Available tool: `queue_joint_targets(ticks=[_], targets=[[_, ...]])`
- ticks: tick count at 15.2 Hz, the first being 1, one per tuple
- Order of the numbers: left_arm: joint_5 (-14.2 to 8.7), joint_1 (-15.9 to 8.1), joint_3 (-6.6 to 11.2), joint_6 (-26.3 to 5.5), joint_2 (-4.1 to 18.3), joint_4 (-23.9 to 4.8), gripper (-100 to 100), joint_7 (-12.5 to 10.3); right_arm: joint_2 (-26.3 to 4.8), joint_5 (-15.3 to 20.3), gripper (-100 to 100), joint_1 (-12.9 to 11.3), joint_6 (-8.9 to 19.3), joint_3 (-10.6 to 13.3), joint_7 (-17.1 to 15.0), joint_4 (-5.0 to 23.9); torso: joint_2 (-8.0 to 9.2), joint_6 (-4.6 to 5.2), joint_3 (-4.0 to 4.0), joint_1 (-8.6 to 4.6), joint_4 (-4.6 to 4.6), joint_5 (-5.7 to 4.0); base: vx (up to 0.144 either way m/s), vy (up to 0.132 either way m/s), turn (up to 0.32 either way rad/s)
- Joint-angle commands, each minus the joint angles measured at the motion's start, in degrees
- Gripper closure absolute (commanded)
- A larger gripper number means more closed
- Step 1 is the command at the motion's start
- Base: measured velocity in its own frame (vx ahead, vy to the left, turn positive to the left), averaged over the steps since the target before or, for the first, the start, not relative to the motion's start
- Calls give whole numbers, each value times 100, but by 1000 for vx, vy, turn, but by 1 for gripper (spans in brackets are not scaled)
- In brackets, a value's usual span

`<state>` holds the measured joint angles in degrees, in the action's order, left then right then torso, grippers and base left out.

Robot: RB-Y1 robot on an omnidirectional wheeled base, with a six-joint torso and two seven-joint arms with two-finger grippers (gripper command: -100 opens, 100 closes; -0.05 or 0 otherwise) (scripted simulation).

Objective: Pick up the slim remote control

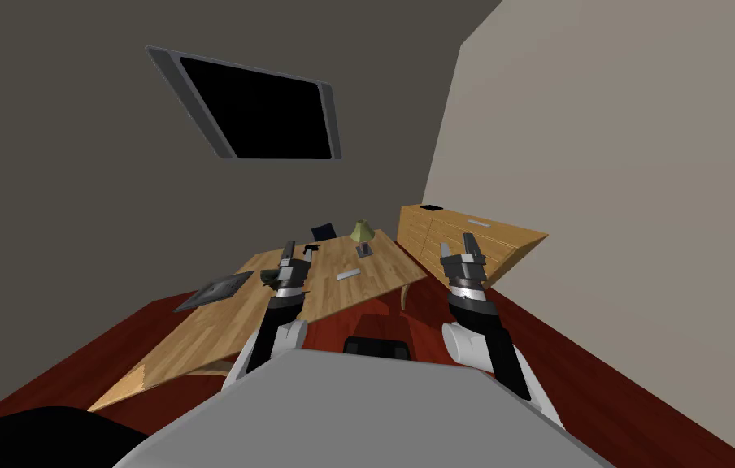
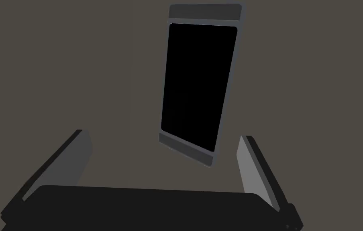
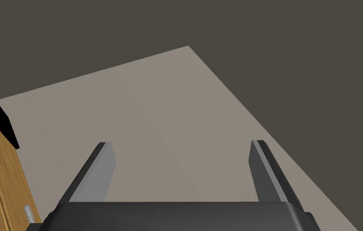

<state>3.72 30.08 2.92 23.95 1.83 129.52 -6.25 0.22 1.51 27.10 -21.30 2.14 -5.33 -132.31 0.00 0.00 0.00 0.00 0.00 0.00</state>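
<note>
Raising both arms at wooden table [image 1: 219, 333]: left gripper [image 1: 299, 249] and right gripper [image 1: 456, 242] spread wide, both empty.
Slim remote [image 1: 348, 275], light grey, lies flat on the tabletop at 4 o'clock from left gripper, not touching; it sits at 8 o'clock from right gripper, well apart. Green lamp [image 1: 362, 230] at remote's 12 o'clock. Dark wall screen [image 2: 196, 84] faces left gripper.

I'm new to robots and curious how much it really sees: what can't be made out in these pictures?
Slim grey remote on the wooden table: head view, too small to show buttons.
Dark green object: head view, partly behind the left gripper; unidentifiable.
Small grey item by the green cone: head view, too small to name.
Black item on the dresser: too small to name.
</note>
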Motion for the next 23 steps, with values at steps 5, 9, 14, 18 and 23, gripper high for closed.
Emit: queue_joint_targets(ticks=[5, 9, 14, 18, 23], targets=[[-184, -269, 153, -478, 595, -479, -100, -80, 0, 0, 0, -1, 0, 1, 0, 0, 24, 2, 13, -10, 5, -2, -57, -28, -116], [-306, -440, 257, -798, 831, -826, -100, -138, 0, 0, 0, -2, 0, 1, 0, 0, 24, 5, 13, -8, 5, -2, -54, -25, -159], [-533, -749, 450, -1364, 1181, -1376, -100, -249, 0, 0, 0, -1, 0, 0, 0, 0, 9, 3, 5, -3, 2, -1, -21, -17, -151], [-619, -866, 524, -1630, 1295, -1722, -100, -291, 0, 0, 0, -1, 0, 0, 0, 0, 3, 4, 2, 1, 1, 0, -10, -8, -139], [-805, -1116, 681, -2127, 1522, -2258, -100, -380, 0, 0, 0, -1, 0, 0, 0, 0, 2, 3, 1, 2, 0, 1, -8, -7, -149]])
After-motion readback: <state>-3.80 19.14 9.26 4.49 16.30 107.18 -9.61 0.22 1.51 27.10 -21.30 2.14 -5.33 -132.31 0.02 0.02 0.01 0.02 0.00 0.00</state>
